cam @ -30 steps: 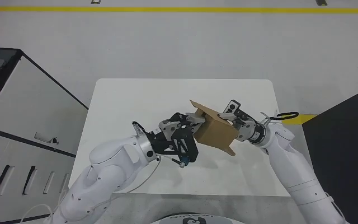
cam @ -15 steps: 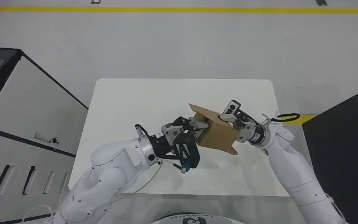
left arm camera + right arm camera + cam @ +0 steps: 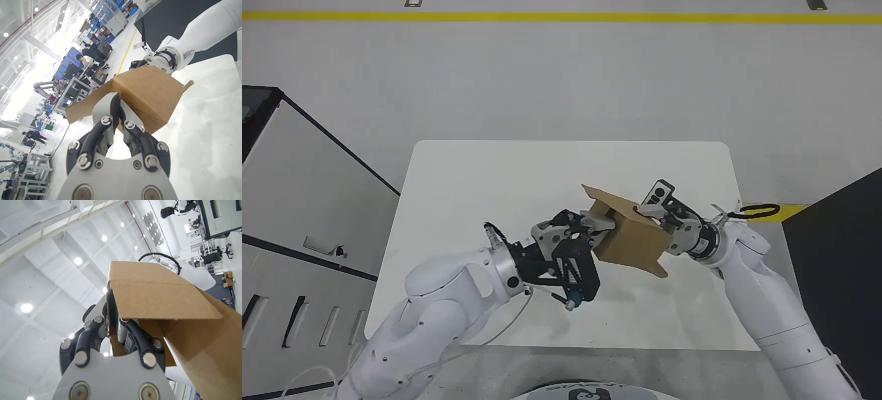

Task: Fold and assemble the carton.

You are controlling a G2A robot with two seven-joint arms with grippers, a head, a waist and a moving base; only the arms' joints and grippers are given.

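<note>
Brown corrugated cardboard carton (image 3: 632,238), partly erected, flaps standing open at both ends, is tilted, just right of centre in the top view.

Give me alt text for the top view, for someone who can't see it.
A brown carton is held over a white table between the left gripper and right gripper, only the right one with jaws shut on its cardboard. Flaps stand open.
</note>
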